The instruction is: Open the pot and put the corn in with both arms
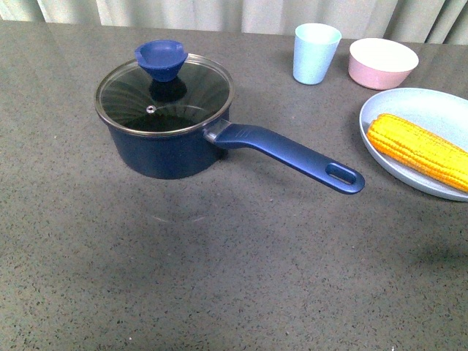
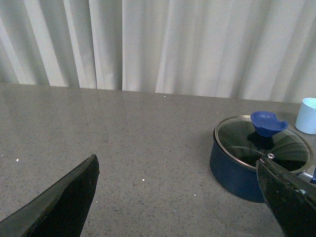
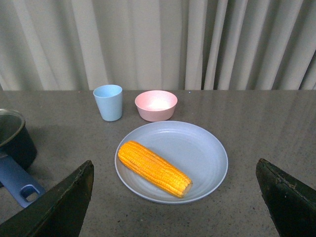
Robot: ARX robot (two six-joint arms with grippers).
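The pot [image 1: 164, 150] stands closed. Its glass lid [image 1: 164, 99] with a blue knob [image 1: 161, 60] sits on the rim, and the long handle [image 1: 292, 155] points to the right. Just past the end of this handle, right of the pot, the corn [image 1: 420, 150] lies on a pale blue plate [image 1: 431, 102], with its long axis about parallel to the handle.

The left gripper [image 2: 176, 163] is nearer the pot, which is ahead of it and off beside one finger, not between the two. The right gripper [image 3: 174, 165] faces the corn, which lies slantwise ahead of its gap. Both jaws are wide and empty. The cob is yellow-orange with neat kernel rows.
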